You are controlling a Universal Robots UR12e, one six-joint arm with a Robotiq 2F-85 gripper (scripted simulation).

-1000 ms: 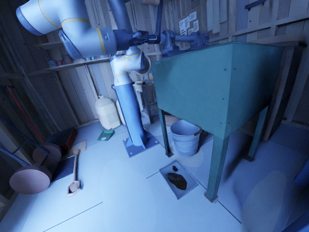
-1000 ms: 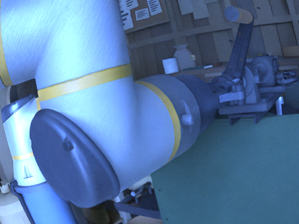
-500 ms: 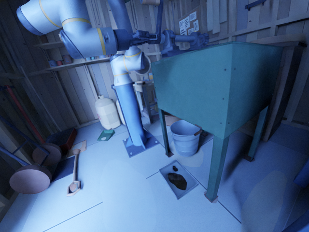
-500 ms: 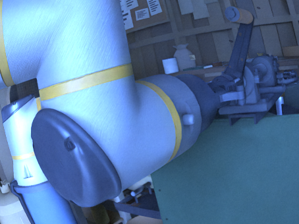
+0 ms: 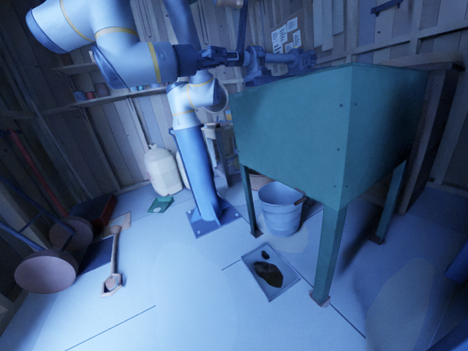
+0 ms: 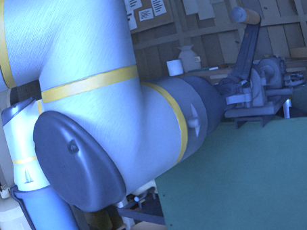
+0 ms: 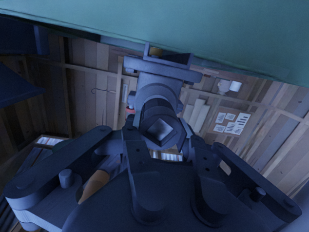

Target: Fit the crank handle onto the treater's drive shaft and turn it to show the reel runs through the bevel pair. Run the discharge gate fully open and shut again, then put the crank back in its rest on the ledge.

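The crank handle (image 5: 240, 28) is gripped at its hub by my closed gripper (image 5: 233, 57), with its arm pointing upward and its tan wooden grip (image 6: 248, 14) at the top. The hub sits at the end of the treater's drive shaft (image 5: 279, 57), which runs along the top edge of the green treater box (image 5: 325, 128) toward the bevel gears (image 5: 304, 58). In the wrist camera the square socket end of the hub (image 7: 159, 129) shows between the fingers (image 7: 163, 149), in front of the shaft's bearing bracket (image 7: 162, 72). The discharge gate is hidden.
The robot's arm and base column (image 5: 196, 166) stand left of the treater. A metal bucket (image 5: 280, 208) sits under the box, a tray with dark lumps (image 5: 270, 275) lies on the floor, and a shovel (image 5: 112, 260), a white jug (image 5: 163, 170) and wheels (image 5: 45, 270) lie left.
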